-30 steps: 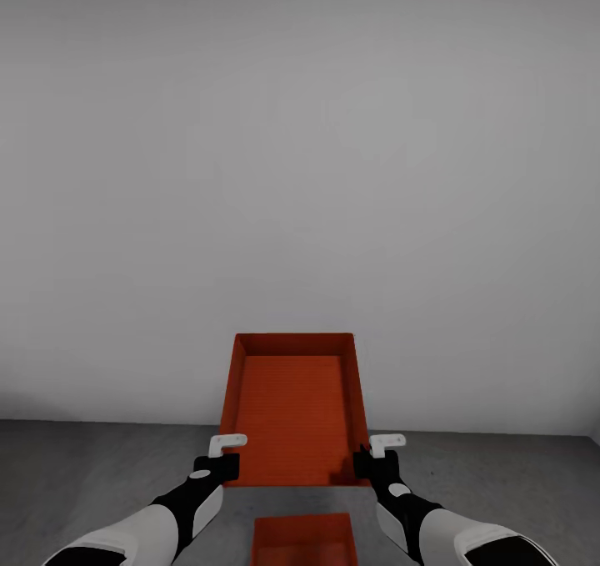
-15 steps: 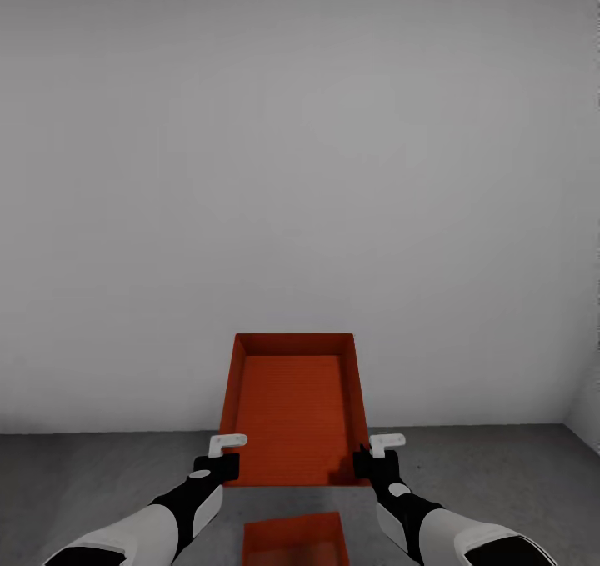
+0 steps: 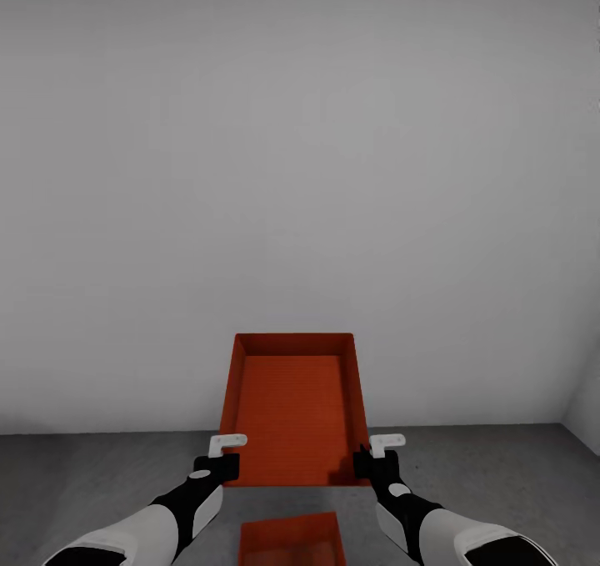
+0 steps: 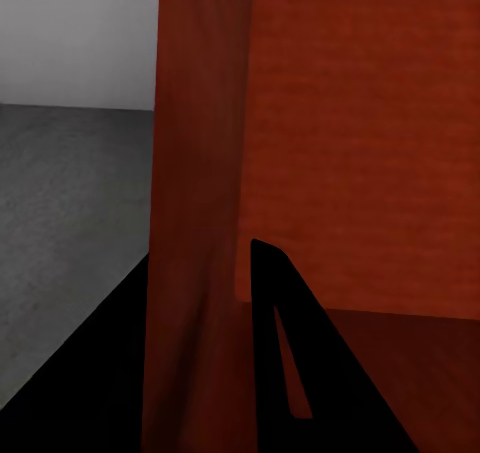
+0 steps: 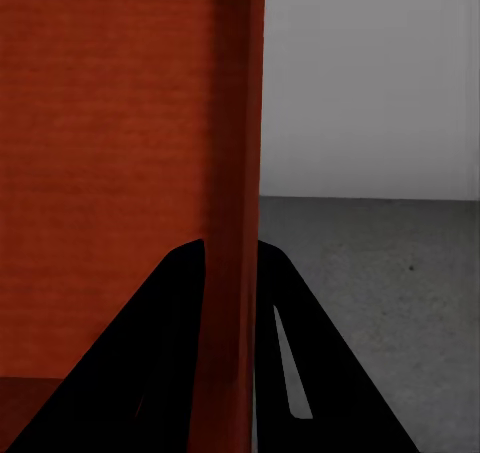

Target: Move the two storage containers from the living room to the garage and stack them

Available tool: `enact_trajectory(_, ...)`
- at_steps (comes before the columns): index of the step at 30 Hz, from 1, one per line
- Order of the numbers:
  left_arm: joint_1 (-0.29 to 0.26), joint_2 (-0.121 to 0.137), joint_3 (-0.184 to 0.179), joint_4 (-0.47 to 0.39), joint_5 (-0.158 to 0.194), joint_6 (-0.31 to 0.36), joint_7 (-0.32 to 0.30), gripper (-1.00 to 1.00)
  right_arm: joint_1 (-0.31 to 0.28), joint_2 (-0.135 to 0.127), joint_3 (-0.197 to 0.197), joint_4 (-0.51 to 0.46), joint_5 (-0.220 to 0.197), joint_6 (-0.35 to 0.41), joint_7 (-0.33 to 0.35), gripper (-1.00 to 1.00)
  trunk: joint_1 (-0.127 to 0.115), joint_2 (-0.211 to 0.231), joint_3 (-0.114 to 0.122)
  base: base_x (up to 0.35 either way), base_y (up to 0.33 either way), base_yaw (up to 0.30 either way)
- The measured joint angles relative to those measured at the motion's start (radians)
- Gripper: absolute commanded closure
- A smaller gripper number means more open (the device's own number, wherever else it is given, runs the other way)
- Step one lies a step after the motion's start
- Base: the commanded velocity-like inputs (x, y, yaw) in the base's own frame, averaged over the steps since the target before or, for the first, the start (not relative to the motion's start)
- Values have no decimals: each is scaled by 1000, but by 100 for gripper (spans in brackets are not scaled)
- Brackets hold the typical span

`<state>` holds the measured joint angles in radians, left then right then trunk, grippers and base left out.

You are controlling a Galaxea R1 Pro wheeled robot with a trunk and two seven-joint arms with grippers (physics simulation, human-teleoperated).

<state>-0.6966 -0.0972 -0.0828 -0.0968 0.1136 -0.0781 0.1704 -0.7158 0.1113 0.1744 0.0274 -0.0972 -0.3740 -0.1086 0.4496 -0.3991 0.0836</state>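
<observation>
Your two arms in the head view: glossy white forearm shells, rounded, giving way to black wrist sections. Each black wrist carries a small pale oval marking on top. Left pincer (image 3: 223,449) ends in a short white bracket-like finger piece on a black body; right pincer (image 3: 382,448) matches it. Wrist views: your fingers (image 4: 285,353) render as flat black wedges, tapered, each with a narrow slot cut lengthwise (image 5: 288,363)

Head high; wrists close on container (image 3: 293,408)
</observation>
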Motion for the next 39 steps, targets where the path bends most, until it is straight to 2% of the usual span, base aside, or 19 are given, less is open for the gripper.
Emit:
enact_trajectory(19, 0, 0, 0, 0, 0, 0, 0, 100, 0, 0, 0, 0, 0, 0, 0, 100, 0, 0, -1, 0, -4, 7)
enact_trajectory(39, 0, 0, 0, 0, 0, 0, 0, 100, 0, 0, 0, 0, -1, 0, 0, 100, 0, 0, -26, 0, 0, 162)
